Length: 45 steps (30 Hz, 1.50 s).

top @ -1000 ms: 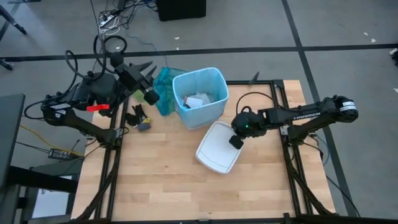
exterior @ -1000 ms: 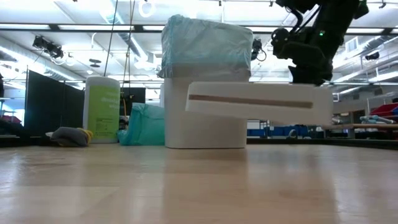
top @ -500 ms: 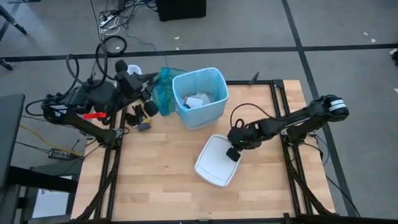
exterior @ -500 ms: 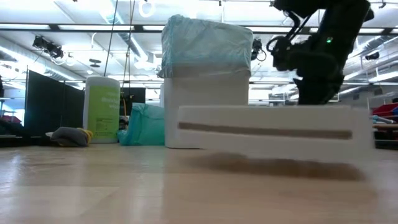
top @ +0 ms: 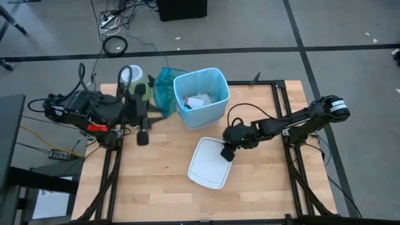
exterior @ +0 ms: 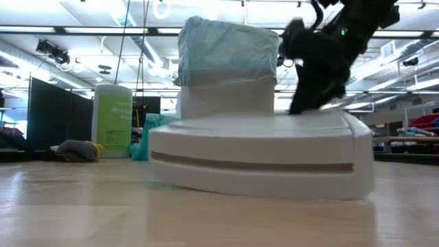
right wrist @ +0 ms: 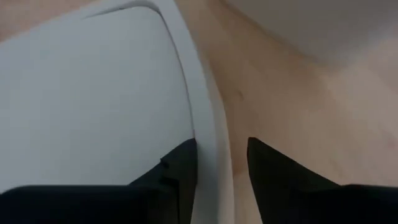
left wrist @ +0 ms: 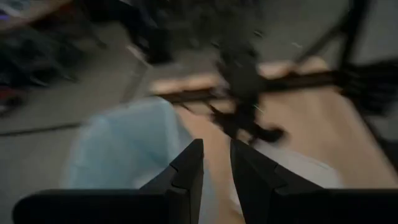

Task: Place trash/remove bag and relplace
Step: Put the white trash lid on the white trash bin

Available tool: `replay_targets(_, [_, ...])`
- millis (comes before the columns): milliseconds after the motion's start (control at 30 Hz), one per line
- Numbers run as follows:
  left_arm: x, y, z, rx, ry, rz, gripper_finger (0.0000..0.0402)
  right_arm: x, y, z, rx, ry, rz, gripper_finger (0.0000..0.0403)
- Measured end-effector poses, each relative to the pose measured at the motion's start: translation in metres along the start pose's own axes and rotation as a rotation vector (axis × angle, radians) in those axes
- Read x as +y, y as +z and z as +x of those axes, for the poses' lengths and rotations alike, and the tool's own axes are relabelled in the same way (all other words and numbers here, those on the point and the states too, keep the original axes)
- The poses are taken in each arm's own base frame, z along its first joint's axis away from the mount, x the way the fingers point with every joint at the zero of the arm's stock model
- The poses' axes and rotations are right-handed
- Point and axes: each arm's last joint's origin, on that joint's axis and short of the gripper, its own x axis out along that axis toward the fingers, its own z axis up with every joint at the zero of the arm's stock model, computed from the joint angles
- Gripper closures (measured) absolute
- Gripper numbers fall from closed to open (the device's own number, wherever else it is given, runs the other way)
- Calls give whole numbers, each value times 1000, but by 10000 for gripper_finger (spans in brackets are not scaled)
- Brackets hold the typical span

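Note:
The white bin (top: 215, 112) stands at the table's far middle, lined with the light blue bag (top: 201, 80), its top folded over the rim (exterior: 226, 51). Trash (top: 199, 101) lies inside. The white bin lid (top: 208, 164) is tilted, dropping just above the table in front of the bin. My right gripper (top: 226, 152) is open at the lid's far right edge, one finger on each side of the rim (right wrist: 208, 134). My left gripper (top: 152, 110) hovers left of the bin, pointing at it, fingers (left wrist: 189, 168) slightly apart and holding nothing. My right gripper stands astride the lid's raised rim (right wrist: 211, 155), slanting down from the table's right. One finger (right wrist: 180, 168) is over the lid's inner face and the other is outside it. I cannot tell whether either finger touches the rim. The lid is not yet at rest on the table.
A teal-green plastic bag (top: 164, 87) lies bunched against the bin's left side. A green wipes canister (exterior: 113, 120) stands at the far left, with a dark object (top: 142, 135) and a grey lump (exterior: 75, 149) near it. Bare wood fills the table's near half.
My right gripper has carried the lid toward the table's near-left and down. The lid, lifted clear before, is now dropping onto the table, and the gripper has opened and let go. My left arm has swung toward the table's near side and tipped down.

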Motion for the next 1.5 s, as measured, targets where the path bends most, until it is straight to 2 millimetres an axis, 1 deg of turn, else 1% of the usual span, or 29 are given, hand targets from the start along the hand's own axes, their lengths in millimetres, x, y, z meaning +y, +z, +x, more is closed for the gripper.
replay_targets(133, [-10, -12, -3, 116, -175, -21, 312, 10, 4, -13, 15, 71, -57, 274])
replay_targets(267, [-21, -16, 4, 192, -263, -93, 312, 11, 9, -19, 9, 67, -106, 278])
replay_targets(400, [-40, -18, 9, 256, -433, -75, 312, 13, 13, -24, 7, 72, -149, 276])
replay_targets(467, [-50, -20, 15, 290, -462, -54, 312, 12, 16, -23, 7, 57, -146, 274])
replay_targets(633, [-69, -26, 32, 373, -463, -24, 312, 10, 18, -20, 55, 25, -202, 260])
replay_targets(767, [-81, -30, 46, 420, -464, -14, 312, 14, 19, -20, 97, 48, -163, 244])
replay_targets(833, [-87, -33, 55, 435, -447, 25, 312, 14, 22, -19, 91, 49, -151, 237])
replay_targets(900, [-93, -43, 65, 471, -415, 88, 312, 14, 26, -18, 77, 41, -119, 231])
replay_targets(967, [-98, -58, 76, 523, -351, 133, 312, 15, 30, -17, 64, 40, -85, 225])
replay_targets(1033, [-101, -74, 87, 553, -269, 122, 312, 15, 34, -16, 52, 32, -60, 221])
replay_targets(1133, [-112, -91, 104, 479, -249, 22, 312, 16, 40, -15, 22, 28, -44, 218])
replay_targets(1233, [-128, -101, 119, 316, -280, -150, 312, 16, 45, -14, -14, 31, -16, 218])
replay_targets(1333, [-139, -114, 134, 167, -301, -233, 312, 17, 49, -13, -34, 29, -7, 218])
replay_targets(1400, [-141, -124, 141, 94, -283, -253, 312, 15, 50, -12, -44, 13, -11, 220])
replay_targets(1500, [-136, -139, 148, 86, -172, -238, 312, 13, 50, -8, -47, -10, -8, 220])
